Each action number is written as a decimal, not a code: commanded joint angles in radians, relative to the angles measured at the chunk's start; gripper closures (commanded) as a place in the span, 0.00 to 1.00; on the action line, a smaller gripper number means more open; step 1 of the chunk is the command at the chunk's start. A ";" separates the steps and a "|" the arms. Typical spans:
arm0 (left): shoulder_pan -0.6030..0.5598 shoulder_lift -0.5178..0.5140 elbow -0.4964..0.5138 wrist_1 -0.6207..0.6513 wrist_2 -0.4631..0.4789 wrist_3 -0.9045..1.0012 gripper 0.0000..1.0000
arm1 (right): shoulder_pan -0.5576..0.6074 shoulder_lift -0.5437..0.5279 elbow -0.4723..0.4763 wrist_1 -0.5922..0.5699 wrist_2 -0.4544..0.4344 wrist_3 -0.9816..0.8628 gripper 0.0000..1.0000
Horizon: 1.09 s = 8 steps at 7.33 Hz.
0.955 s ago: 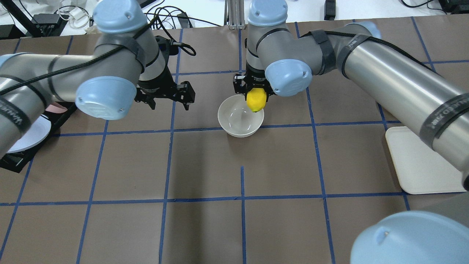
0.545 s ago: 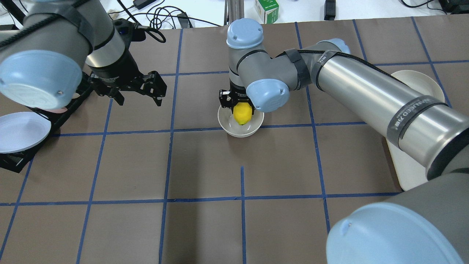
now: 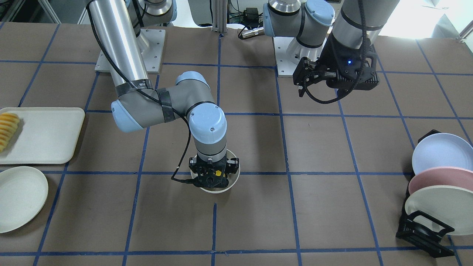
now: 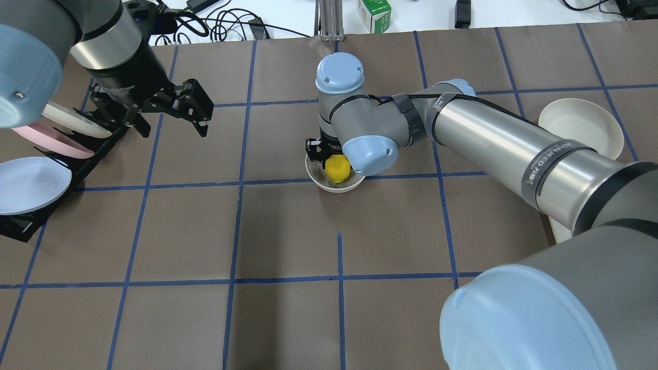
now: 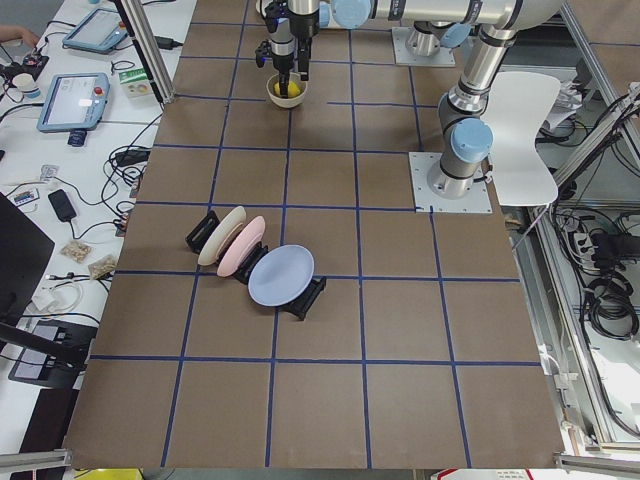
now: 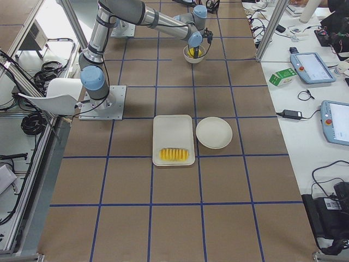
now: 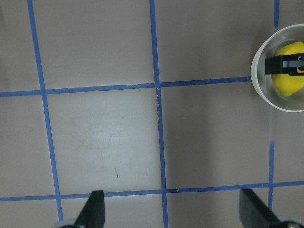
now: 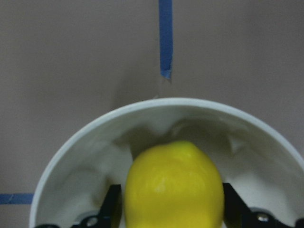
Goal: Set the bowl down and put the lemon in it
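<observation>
Bowl (image 8: 80,166) wall close around the fingers (image 8: 113,205)

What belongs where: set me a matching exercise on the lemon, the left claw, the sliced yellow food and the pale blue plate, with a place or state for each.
1 lemon
2 left claw
3 sliced yellow food
4 pale blue plate

A on the rectangular tray
B upright in the black rack
C open, holding nothing
D in the bowl, being let go by the right claw

Pairs: 1-D, 2-C, 3-A, 4-B.
</observation>
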 commanded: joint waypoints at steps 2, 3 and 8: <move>0.026 0.015 0.005 0.004 -0.034 0.006 0.00 | 0.010 -0.134 0.003 0.156 0.007 -0.001 0.00; 0.028 0.018 0.005 0.003 -0.034 0.006 0.00 | -0.001 -0.229 -0.010 0.268 0.009 -0.002 0.00; 0.025 0.015 0.002 0.001 -0.034 0.005 0.00 | -0.344 -0.558 -0.001 0.549 0.001 -0.336 0.00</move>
